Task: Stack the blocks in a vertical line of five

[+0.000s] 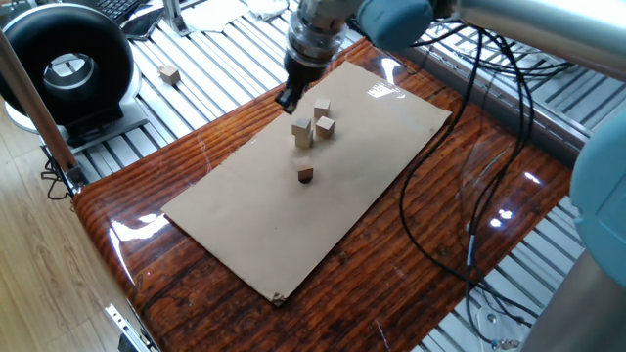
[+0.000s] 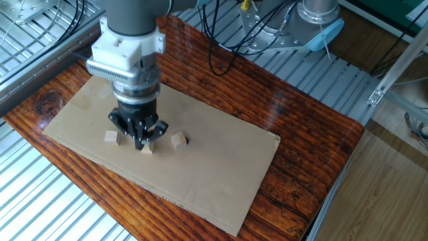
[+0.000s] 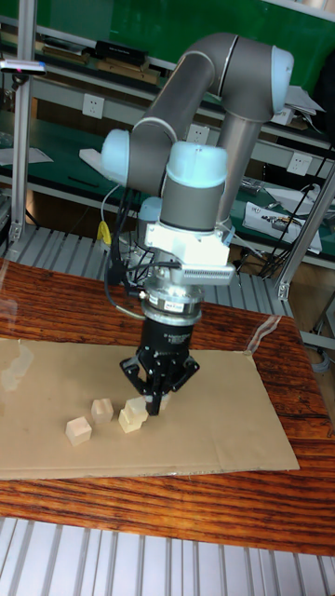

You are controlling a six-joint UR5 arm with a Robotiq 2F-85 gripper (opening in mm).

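Note:
My gripper (image 1: 290, 101) hangs above the cardboard, up and left of the blocks. Its fingers are drawn together and nothing shows between them. In the tall fixed view the gripper (image 3: 154, 402) is just right of a two-high stack of blocks (image 3: 132, 416). That stack (image 1: 304, 133) has two single blocks (image 1: 321, 108) (image 1: 325, 125) close behind it. Another block (image 1: 305, 175) sits apart toward the sheet's middle. In the other fixed view the gripper (image 2: 140, 142) hides part of the group, with one block (image 2: 111, 137) to its left and another block (image 2: 178, 139) to its right.
The blocks lie on a large brown cardboard sheet (image 1: 245, 225) on a glossy wooden table (image 1: 127, 225). A black round device (image 1: 67, 68) stands at the left. One more small cube (image 1: 170, 73) lies on the metal slats. Black cables (image 1: 460, 176) run over the right side.

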